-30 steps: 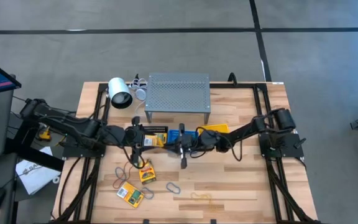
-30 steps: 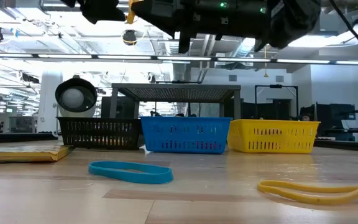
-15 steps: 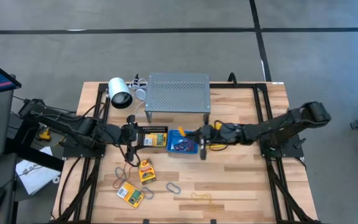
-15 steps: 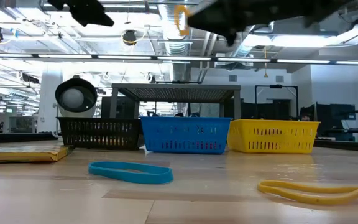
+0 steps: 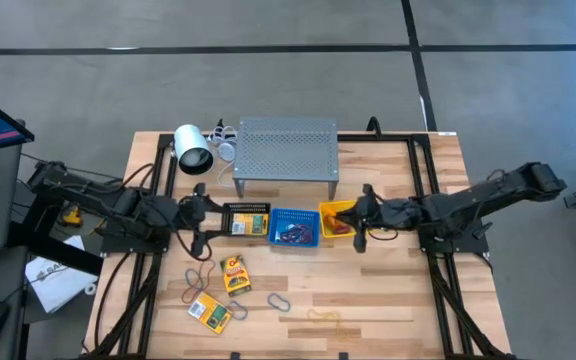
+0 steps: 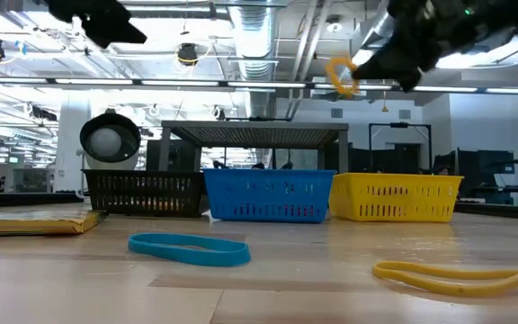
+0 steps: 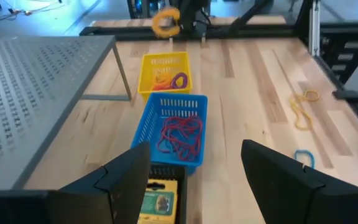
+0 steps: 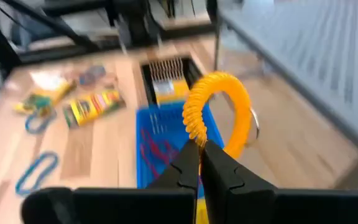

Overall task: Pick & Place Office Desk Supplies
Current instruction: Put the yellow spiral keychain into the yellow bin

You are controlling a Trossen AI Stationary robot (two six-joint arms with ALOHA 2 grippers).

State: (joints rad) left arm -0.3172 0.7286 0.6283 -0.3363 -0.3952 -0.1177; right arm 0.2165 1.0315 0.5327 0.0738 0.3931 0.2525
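Note:
My right gripper [image 5: 361, 224] hovers over the yellow basket [image 5: 334, 209], shut on an orange coiled loop [image 8: 199, 102] that also shows in the low view [image 6: 340, 74] and far off in the left wrist view [image 7: 165, 22]. The yellow basket holds a purple band [image 7: 178, 79]. The blue basket [image 5: 293, 240] holds red bands [image 7: 179, 135]. A yellow pack [image 7: 153, 202] lies in the black basket [image 5: 246, 209]. My left gripper [image 7: 194, 171] is open above that basket's left end. More yellow-and-green packs [image 5: 235, 275] [image 5: 211, 314] and band loops [image 5: 200, 278] lie on the near table. My right gripper pinches the orange coiled loop between its two fingertips at one point of the ring [image 8: 194, 135]. The fingers reach in from the table's right side. The loop is lifted clear, above the yellow basket, and the rest of the ring stands out beyond the fingertips.
A grey perforated shelf [image 5: 286, 150] stands just behind the baskets, with a white cylindrical lamp [image 5: 192, 150] to its left. A blue band [image 6: 189, 247] and a yellow band [image 6: 457, 274] lie on the near table. Black frame rails run along both table sides.
My right gripper has travelled toward the table's right edge, from over the blue basket to over the yellow basket, carrying the orange coiled loop clear of the table. My left gripper has drawn back a little toward the table's left edge.

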